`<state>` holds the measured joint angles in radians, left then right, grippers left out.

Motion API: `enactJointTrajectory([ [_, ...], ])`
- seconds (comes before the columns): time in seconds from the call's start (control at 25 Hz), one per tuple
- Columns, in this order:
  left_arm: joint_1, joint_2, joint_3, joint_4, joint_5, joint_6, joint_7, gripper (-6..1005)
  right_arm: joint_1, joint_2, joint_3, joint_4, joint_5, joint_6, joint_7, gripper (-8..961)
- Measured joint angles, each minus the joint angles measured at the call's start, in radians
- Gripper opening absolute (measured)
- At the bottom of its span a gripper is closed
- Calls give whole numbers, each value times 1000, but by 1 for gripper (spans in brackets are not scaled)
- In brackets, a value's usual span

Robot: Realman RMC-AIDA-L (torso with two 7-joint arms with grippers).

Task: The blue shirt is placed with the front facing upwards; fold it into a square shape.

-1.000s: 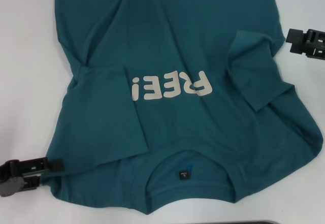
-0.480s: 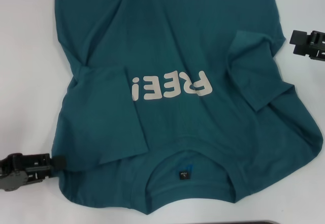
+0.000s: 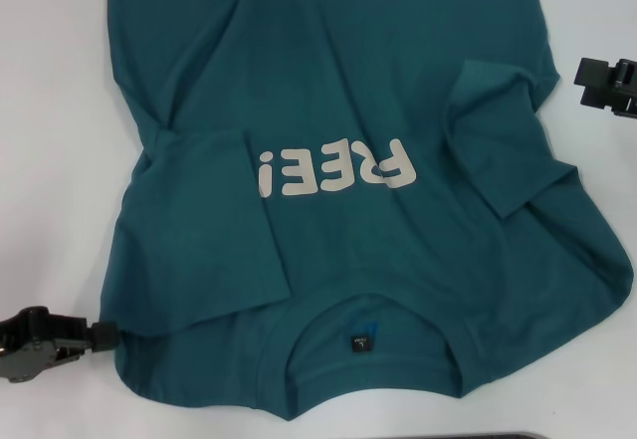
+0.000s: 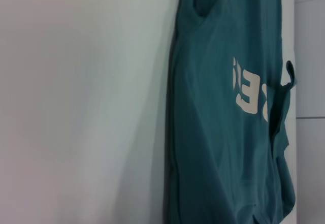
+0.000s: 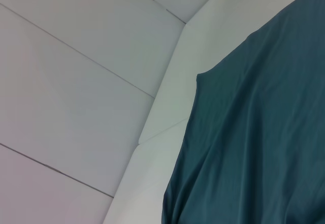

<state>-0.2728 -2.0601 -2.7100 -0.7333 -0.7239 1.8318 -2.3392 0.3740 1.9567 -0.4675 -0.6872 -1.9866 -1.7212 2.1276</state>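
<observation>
1. Two sleeves of the blue shirt (image 3: 328, 160) are already turned in over the chest; the shirt lies front up on the white counter (image 3: 50, 110), collar toward the robot, hem running out of the head view at the far side.
2. The left gripper (image 3: 85, 337) sits at the near left corner, its tip touching or just beside the shoulder edge. Whether it is pinching the cloth or released I cannot tell.
3. The right gripper (image 3: 607, 83) hangs beside the right edge of the shirt, apart from the fabric; whether it is open or closed I cannot tell.
4. Judged step: taking hold of the side edges for the next fold. To do it well, each gripper should catch both layers at the edge, lift evenly, and lay the fabric over without dragging the tucked sleeves loose.
5. Pale block letters (image 3: 333, 168) read "FREE!" upside down from the head view; more may hide under the left sleeve (image 3: 204, 250).
6. A small black label (image 3: 359, 342) sits inside the collar; its print is too small to read.
</observation>
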Motion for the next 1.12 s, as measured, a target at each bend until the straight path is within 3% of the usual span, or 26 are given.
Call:
enactJointTrajectory([
  [0.08,0,0,1,0,2,-2,-2,80,0,0,0,0,0,0,0,912],
  [0.44,-6,2,-15,2,-29,74,32,14,-2,-10,-9,0,-17,-7,-4,913],
  [0.84,-71,6,-14,14,-49,99,36,0,4,-93,-5,-38,-257,-107,-26,913],
  [1.12,-120,5,-11,15,-50,84,36,0,-27,-130,0,-63,-355,-168,-2,914],
])
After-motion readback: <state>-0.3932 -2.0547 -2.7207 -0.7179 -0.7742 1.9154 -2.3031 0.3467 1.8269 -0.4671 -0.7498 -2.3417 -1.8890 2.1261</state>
